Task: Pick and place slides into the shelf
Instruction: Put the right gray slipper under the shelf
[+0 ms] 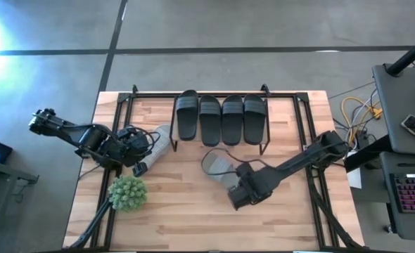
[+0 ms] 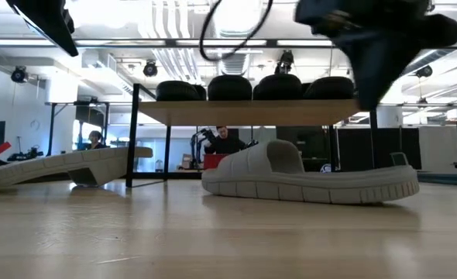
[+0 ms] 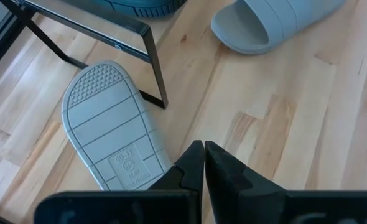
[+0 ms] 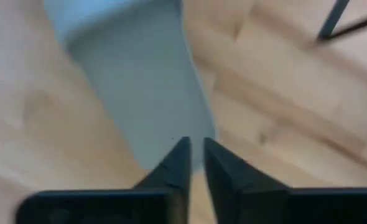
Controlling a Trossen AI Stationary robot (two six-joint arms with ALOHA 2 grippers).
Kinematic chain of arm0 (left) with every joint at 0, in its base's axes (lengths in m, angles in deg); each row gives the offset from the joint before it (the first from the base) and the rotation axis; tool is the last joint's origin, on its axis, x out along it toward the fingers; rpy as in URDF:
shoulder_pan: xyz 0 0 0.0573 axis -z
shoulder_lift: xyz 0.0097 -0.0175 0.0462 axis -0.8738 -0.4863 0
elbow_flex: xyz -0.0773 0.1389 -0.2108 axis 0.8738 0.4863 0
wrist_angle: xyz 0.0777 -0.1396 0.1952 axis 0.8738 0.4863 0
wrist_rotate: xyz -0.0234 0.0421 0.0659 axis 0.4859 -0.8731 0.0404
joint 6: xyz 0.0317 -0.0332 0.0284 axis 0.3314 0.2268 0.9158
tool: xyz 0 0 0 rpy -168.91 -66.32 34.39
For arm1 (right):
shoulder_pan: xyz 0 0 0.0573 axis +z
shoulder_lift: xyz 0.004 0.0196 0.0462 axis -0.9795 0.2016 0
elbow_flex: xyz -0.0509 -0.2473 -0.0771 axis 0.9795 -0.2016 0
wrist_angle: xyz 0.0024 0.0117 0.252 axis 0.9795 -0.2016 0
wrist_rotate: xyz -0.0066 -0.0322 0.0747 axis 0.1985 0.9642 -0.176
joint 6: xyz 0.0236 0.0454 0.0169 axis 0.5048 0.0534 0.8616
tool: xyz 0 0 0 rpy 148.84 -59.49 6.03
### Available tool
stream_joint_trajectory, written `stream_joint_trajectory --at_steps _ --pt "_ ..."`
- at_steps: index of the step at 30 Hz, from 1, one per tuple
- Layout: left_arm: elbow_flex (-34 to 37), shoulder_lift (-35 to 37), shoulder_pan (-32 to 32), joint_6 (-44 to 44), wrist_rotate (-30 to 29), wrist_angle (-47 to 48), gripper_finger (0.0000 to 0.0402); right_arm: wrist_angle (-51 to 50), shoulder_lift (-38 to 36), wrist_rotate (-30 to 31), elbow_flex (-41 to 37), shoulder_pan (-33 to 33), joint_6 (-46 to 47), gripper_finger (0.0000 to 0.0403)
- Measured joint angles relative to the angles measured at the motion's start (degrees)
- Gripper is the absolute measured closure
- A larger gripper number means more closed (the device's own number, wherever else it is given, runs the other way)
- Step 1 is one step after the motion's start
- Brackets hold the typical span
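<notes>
Four slides [image 1: 221, 119] are matte black. Two slides [image 2: 314, 178] are light grey; one sole [image 3: 112, 134] has ridged lines. The plant [image 1: 127, 192] is green. The table [image 1: 193, 211] is light wood, perhaps maple.

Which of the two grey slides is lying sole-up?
The grey slide beside the left gripper, at the shelf's left leg, shows its ribbed sole. The other grey slide lies strap-up mid-table.

shelf [image 1: 278, 98] top full — four slides [image 1: 221, 118]
</notes>
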Motion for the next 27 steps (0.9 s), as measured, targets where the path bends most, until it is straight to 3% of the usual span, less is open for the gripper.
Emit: stream_joint_trajectory --at_steps 6,10,15,21,27 --pt "0.0 -0.5 0.0 -0.3 0.1 0.0 0.0402 1.3 1.3 -10.4 -3.7 2.7 -0.6 0.0392" --pt "0.0 -0.6 0.0 -1.5 0.2 0.0 0.0402 2.0 1.3 -12.1 -5.2 5.5 1.0 0.0394" --pt "0.0 -0.5 0.0 -1.5 0.2 0.0 0.0402 6.4 1.3 -10.1 -8.0 6.1 -0.3 0.0394" --pt "-0.2 -0.5 0.0 -1.5 0.2 0.0 0.0402 17.5 3.0 -7.4 -11.8 4.2 -8.8 0.0394" --pt "-0.2 -0.5 0.0 -1.5 0.2 0.1 0.0402 17.3 4.4 0.4 -9.5 0.8 -17.9 0.0394"
